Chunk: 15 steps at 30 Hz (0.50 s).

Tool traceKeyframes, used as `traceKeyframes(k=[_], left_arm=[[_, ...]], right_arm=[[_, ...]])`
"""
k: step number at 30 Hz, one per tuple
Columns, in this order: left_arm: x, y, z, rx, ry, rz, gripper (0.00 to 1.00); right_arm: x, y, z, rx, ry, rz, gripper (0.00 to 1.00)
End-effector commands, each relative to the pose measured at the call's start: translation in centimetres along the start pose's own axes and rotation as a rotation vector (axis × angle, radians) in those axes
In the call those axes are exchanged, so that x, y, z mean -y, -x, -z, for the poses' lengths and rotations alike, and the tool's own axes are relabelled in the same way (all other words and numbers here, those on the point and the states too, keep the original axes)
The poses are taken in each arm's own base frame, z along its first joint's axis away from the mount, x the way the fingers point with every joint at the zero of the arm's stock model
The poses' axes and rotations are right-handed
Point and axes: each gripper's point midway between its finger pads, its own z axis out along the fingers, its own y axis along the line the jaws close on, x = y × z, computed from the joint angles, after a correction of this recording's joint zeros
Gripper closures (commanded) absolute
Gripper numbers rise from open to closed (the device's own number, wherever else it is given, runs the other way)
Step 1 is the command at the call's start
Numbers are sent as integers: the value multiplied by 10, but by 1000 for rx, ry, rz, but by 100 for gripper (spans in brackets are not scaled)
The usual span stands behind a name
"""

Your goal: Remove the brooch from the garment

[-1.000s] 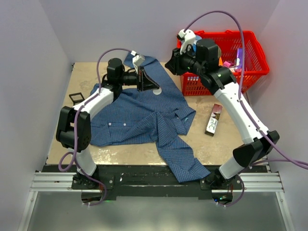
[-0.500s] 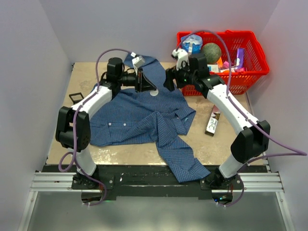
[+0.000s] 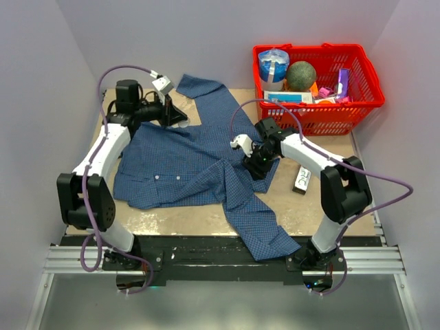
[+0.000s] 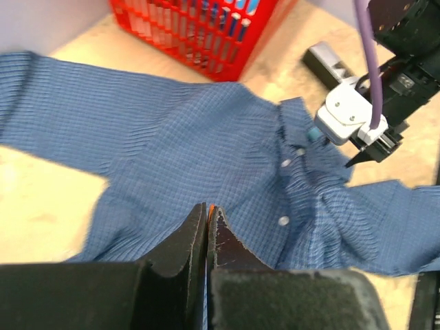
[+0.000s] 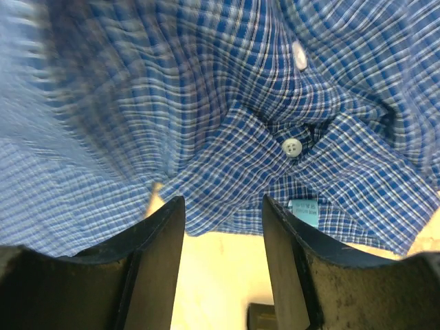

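The blue checked shirt (image 3: 179,158) lies spread over the table, one sleeve hanging toward the near edge. My left gripper (image 3: 184,121) is at the shirt's far left part, above the cloth (image 4: 172,137). It is shut, and a thin orange sliver of the brooch (image 4: 210,207) shows between its fingertips. My right gripper (image 3: 253,167) is open and empty, low over the collar edge (image 5: 206,103), close to a white button (image 5: 293,146) and a small teal label (image 5: 303,210). Bare table shows between its fingers.
A red basket (image 3: 357,51) full of several items stands at the back right; it also shows in the left wrist view (image 4: 199,34). A dark box (image 3: 301,179) lies on the table right of the shirt, near my right arm.
My right arm swung down from the basket to the shirt's collar, jaws open. My left arm moved left with its jaws shut. The shirt did not shift.
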Motion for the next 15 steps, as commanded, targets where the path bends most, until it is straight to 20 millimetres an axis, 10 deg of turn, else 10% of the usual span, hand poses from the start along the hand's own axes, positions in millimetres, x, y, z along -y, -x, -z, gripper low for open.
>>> traceKeyframes(k=[1,7,11,15], left_arm=[[-14,-7,41,-83,146,-155,100],[-62,-30,99,-283,323,-251,100],[-84,-48,141,-431,418,-303,100],[-102,-60,171,-535,455,-440,100]], right_arm=[[19,-27,-22,-152,-61,57,49],[96,-16,-47,-212,-338,37,51],[154,42,-30,-97,-510,-13,51],[153,85,-15,21,-463,-34,51]])
